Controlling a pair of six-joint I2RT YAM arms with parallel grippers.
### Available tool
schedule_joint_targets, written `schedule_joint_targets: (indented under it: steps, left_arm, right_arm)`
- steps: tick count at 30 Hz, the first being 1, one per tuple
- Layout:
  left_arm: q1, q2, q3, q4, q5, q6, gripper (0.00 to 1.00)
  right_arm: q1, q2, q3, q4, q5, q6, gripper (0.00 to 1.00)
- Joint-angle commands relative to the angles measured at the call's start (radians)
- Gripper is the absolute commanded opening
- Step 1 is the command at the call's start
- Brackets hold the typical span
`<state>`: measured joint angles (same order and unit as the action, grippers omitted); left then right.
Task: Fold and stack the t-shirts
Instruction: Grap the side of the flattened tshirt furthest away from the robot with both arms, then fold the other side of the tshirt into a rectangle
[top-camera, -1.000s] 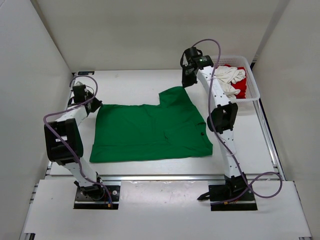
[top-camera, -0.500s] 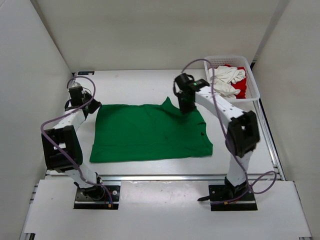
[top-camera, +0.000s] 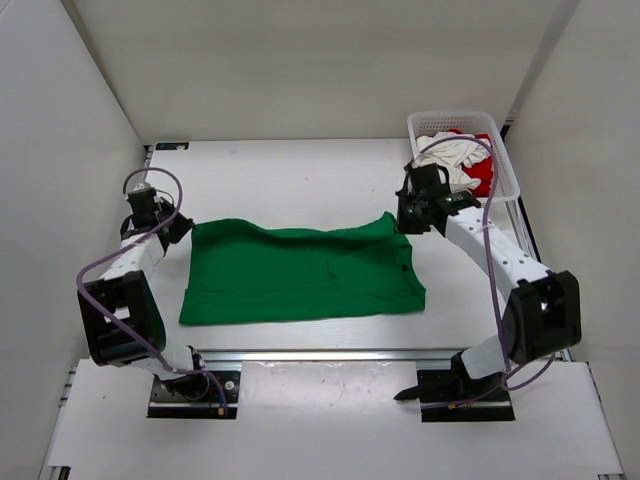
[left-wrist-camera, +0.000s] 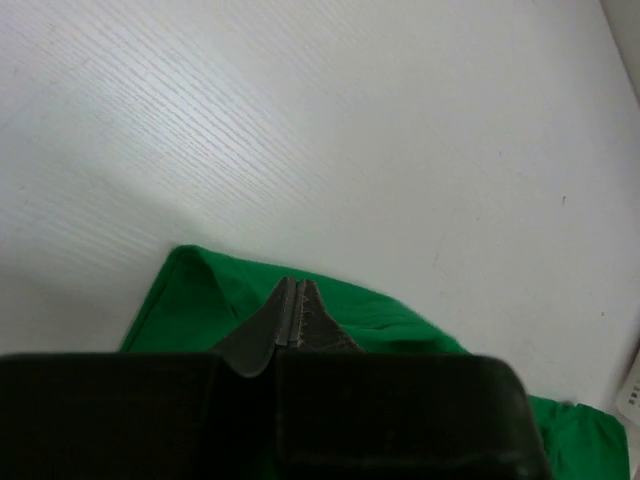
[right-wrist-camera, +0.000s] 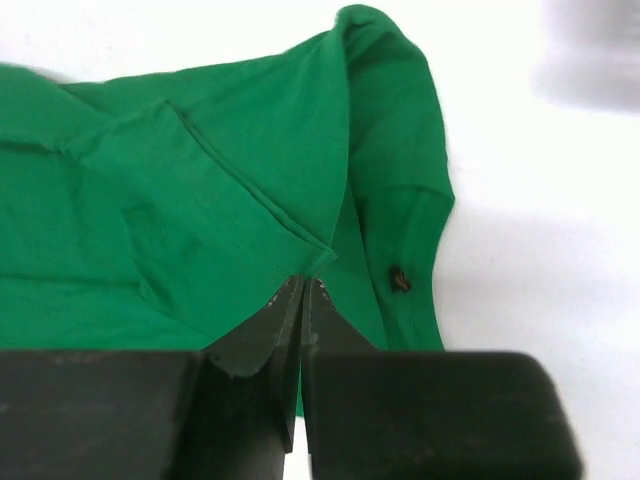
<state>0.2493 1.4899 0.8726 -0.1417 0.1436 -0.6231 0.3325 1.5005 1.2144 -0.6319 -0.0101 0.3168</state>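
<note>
The green t-shirt (top-camera: 300, 272) lies spread in the middle of the table, its far edge pulled into a raised ridge. My left gripper (top-camera: 180, 225) is shut on the shirt's far left corner (left-wrist-camera: 200, 290), and its tips (left-wrist-camera: 295, 287) meet over the green cloth. At the far right corner my right gripper (top-camera: 402, 222) is shut, with a folded point of green cloth (right-wrist-camera: 322, 258) at its tips (right-wrist-camera: 304, 282). The white t-shirt (top-camera: 455, 155) and the red t-shirt (top-camera: 483, 180) lie crumpled in the basket.
A white mesh basket (top-camera: 462, 115) stands at the far right corner of the table. White walls enclose the table on the left, back and right. A metal rail (top-camera: 320, 355) runs along the near edge.
My right gripper moved right and toward the near side, drawing the raised corner of the shirt along. My left gripper shifted slightly left. The far edge now sags between the grippers.
</note>
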Motion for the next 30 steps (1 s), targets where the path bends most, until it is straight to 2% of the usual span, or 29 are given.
schedule_joint_targets:
  steps: [1, 9, 14, 20, 24, 29, 30]
  left_arm:
    - [0.018, -0.072, -0.014, -0.015, -0.010, 0.025, 0.00]
    - [0.025, -0.141, -0.102, -0.022, 0.002, 0.014, 0.00]
    - [0.059, -0.157, -0.138, -0.032, 0.048, 0.013, 0.00]
    - [0.085, -0.180, -0.188, -0.024, 0.070, -0.015, 0.00]
    - [0.116, -0.198, -0.253, 0.027, 0.128, -0.058, 0.13]
    - [0.142, -0.203, -0.256, 0.042, 0.143, -0.087, 0.18]
    - [0.160, -0.218, -0.259, 0.048, 0.158, -0.108, 0.19]
  right_arm:
    - [-0.039, -0.117, -0.079, 0.075, -0.048, -0.004, 0.00]
    - [-0.065, -0.246, -0.268, 0.080, -0.070, 0.018, 0.00]
    - [-0.069, -0.273, -0.369, 0.090, -0.067, 0.060, 0.00]
    - [-0.027, -0.335, -0.460, 0.096, -0.037, 0.122, 0.00]
    - [-0.009, -0.368, -0.556, 0.124, -0.051, 0.160, 0.00]
    - [-0.024, -0.413, -0.624, 0.167, -0.079, 0.191, 0.00]
    - [-0.021, -0.422, -0.616, 0.166, -0.074, 0.192, 0.03]
